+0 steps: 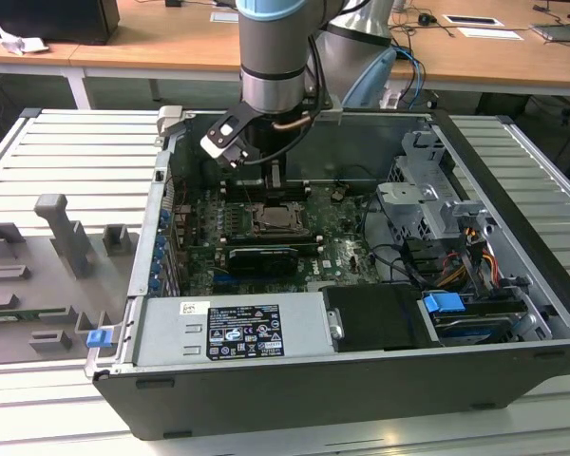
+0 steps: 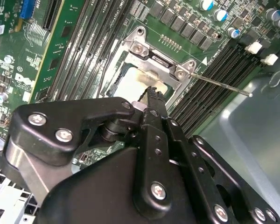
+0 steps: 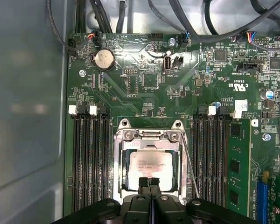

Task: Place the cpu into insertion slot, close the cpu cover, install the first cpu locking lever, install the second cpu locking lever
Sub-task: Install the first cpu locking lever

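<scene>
Hanging inside the open computer case (image 1: pixel 294 389), the single arm (image 1: pixel 275 57) reaches down toward the green circuit board (image 3: pixel 144 84). In the exterior view the insertion slot (image 1: pixel 263 224) lies at about 10 o'clock from the case's middle. A grey power supply (image 1: pixel 233 328) sits at 7 o'clock and a drive cage (image 1: pixel 427 204) at 2 o'clock.

The gripper (image 3: pixel 149 181) hovers just over the socket. In both wrist views its two fingertips (image 3: pixel 143 182) are pressed together with nothing between them.

The cpu (image 3: pixel 151 162) sits in the slot. The cpu cover (image 3: pixel 149 136) lies flat around it, and the chip's metal top shows through the window. I judge that the first two steps are done and that the first locking lever is the step in hand. A thin lever rod (image 3: pixel 190 165) runs along one side of the socket, and in the second wrist view another angles away over the memory slots, apparently unlatched.

To my eye, seating it calls for the closed tips to bear on the rod near its free end. They would then swing it down and tuck it under its catch without scraping the board.

The count is one arm, one gripper, one slot, one cover and one cpu. Two lever rods are plain to see. There are two banks of memory slots, one on each side of the socket.
</scene>
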You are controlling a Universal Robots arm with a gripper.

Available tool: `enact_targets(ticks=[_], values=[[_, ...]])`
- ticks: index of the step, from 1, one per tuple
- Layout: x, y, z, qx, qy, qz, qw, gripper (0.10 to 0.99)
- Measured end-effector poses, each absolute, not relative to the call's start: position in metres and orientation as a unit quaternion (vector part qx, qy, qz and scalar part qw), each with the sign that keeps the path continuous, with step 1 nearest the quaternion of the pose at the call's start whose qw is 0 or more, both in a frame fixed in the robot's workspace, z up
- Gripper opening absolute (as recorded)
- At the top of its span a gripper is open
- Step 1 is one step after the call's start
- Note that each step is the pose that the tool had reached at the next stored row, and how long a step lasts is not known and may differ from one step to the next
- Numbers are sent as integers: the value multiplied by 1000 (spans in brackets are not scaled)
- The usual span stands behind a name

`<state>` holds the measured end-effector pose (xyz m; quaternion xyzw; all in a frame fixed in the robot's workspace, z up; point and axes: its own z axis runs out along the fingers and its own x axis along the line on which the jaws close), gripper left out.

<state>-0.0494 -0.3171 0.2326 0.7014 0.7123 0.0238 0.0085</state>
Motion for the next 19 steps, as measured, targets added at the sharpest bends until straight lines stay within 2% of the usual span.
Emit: enact_targets(ticks=[19], values=[[-49, -317, 256, 684, 729, 24, 8, 106]])
